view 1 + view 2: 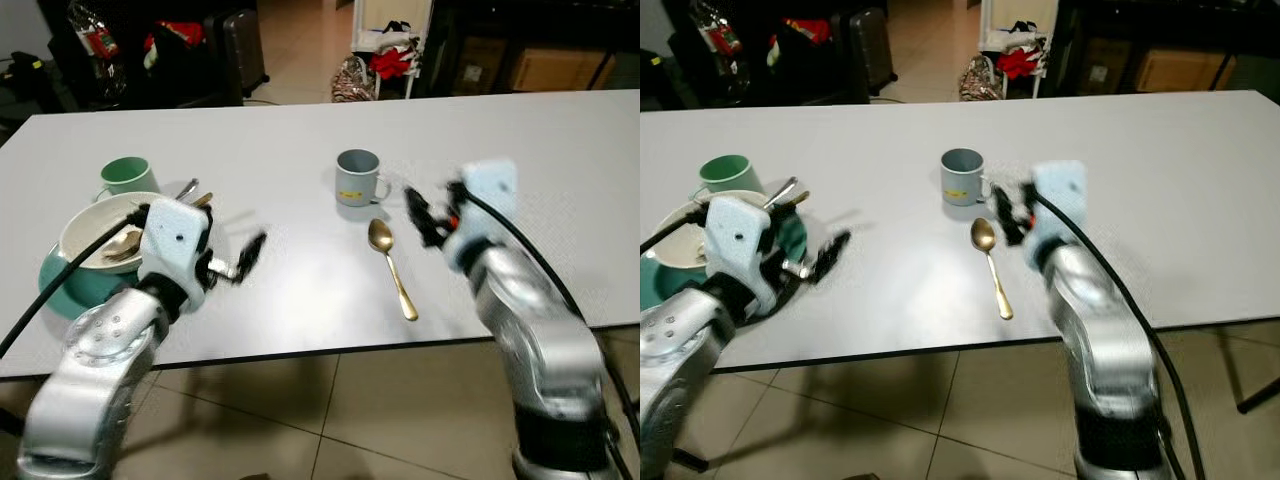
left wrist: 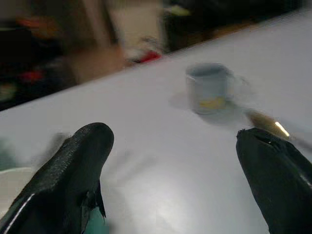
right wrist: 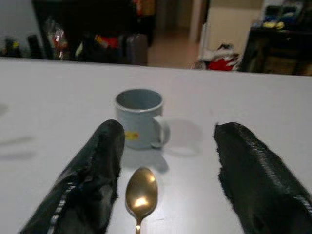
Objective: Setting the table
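Above the white rectangular table (image 1: 300, 120), right gripper (image 1: 420, 215) with fingers spread and empty, just right of the gold metal spoon (image 1: 391, 264) lying flat, bowl toward the grey ceramic mug (image 1: 358, 177) standing beside it. Further left, left gripper (image 1: 250, 252) also parted, holding nothing, near the white bowl (image 1: 85, 228) of cutlery on a teal plate (image 1: 62, 292). Behind those, an upright pale green mug (image 1: 126, 176).

White table (image 1: 300, 290) w/ mugs, spoon, dishes
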You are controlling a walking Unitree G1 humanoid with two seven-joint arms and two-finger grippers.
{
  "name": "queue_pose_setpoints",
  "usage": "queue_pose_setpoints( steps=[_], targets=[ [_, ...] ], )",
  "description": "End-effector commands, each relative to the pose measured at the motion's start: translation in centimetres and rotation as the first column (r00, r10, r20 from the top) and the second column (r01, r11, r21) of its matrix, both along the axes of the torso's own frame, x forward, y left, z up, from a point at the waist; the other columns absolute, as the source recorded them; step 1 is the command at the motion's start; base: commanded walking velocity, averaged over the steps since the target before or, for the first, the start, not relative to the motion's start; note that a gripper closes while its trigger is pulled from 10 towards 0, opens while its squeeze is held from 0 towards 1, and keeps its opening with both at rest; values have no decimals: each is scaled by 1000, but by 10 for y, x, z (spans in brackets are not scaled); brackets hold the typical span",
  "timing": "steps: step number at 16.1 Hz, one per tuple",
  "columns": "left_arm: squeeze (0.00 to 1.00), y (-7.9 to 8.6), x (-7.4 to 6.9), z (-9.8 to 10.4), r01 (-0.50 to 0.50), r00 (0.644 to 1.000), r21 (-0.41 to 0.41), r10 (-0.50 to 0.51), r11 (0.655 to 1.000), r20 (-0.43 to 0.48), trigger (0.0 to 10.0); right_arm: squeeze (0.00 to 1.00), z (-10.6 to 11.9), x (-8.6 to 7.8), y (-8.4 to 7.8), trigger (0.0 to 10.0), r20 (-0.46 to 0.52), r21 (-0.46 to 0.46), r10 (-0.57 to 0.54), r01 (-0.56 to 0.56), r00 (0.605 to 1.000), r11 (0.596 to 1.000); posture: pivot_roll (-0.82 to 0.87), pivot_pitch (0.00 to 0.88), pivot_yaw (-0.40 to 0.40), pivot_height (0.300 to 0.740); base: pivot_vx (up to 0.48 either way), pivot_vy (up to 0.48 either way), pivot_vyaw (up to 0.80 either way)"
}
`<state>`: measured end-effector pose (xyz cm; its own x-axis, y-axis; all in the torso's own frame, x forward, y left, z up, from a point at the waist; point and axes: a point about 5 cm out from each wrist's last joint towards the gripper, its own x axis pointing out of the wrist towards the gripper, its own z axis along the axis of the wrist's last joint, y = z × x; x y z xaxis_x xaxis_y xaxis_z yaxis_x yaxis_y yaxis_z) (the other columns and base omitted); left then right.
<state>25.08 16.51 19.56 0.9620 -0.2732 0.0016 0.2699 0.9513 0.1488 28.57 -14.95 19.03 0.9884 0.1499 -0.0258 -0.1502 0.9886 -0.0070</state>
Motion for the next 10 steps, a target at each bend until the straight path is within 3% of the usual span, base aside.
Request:
queue_pose_setpoints(
  steps=[1,2,3,7,10],
  targets=[
    [471,4,0,5,-64,998,7,64,998,29,10000,1000,10,-3,0,10000,63,25,2,-4,998,1000,-26,14,67,740,0,0,800],
    [455,-1,-1,9,-84,995,2,84,996,50,10000,1000,6,-14,-5,10000,85,24,-11,9,996,1000,-32,19,68,740,0,0,800],
    [463,-5,-2,11,-84,994,63,79,995,79,10000,1000,5,-20,-7,10000,106,-10,-26,27,994,1000,-32,19,66,740,0,0,800],
    [467,-5,-4,6,-131,989,72,125,989,83,10000,1000,5,-27,-7,10000,169,-42,8,-1,986,999,-30,24,42,740,0,0,800],
    [471,-3,-7,2,-167,984,67,162,984,72,10000,1000,4,-29,-1,10000,175,19,62,-67,983,998,-16,25,19,740,0,90,800]
  ],
)
